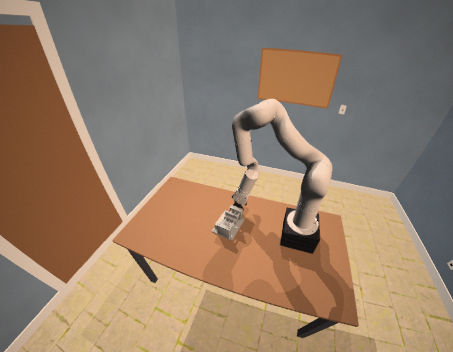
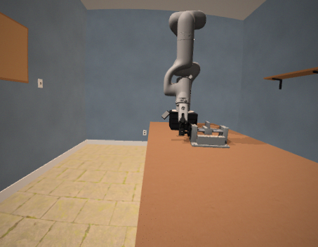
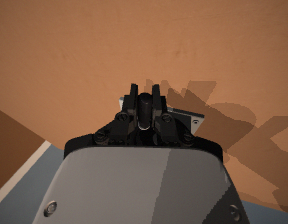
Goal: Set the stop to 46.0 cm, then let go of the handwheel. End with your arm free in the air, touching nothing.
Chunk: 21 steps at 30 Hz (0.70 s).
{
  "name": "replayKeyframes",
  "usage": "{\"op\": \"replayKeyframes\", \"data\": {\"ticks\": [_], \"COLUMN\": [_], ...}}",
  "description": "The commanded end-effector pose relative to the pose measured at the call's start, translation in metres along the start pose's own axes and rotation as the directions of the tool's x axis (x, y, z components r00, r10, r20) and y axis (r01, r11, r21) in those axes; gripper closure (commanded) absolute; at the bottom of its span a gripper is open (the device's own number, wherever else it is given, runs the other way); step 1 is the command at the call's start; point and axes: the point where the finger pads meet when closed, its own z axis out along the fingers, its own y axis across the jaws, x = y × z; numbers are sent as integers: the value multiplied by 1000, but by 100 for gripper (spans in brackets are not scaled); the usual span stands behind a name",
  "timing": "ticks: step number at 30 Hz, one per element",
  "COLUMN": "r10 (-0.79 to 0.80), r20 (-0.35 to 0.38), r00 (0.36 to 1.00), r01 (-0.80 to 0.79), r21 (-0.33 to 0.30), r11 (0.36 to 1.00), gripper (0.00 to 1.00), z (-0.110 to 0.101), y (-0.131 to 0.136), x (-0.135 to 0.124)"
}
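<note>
Jaws clamped on the handwheel point(image 3: 143, 111), a dark knob between the gripper point(image 3: 143, 100) fingers (tight grip). Beyond sits the grey stop fixture point(image 2: 209, 137) mid-table point(image 1: 292, 280). Stop reading isn't legible, so setting progress unclear; releasing the wheel remains undone.
</note>
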Motion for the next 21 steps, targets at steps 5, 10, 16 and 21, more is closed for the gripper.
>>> {"op": "replayKeyframes", "data": {"ticks": [5, 10, 16, 21], "r10": [0, 0, 0, 0], "r20": [0, 0, 0, 0], "r00": [1000, 1000, 1000, 1000], "r01": [0, 0, 0, 0], "r21": [1, 1, 1, 1], "r11": [1000, 1000, 1000, 1000], "gripper": [94, 94, 94, 94], "z": [2, 4, 5, 6], "y": [2, 5, 7, 11], "x": [0, 0, 0, 0]}}
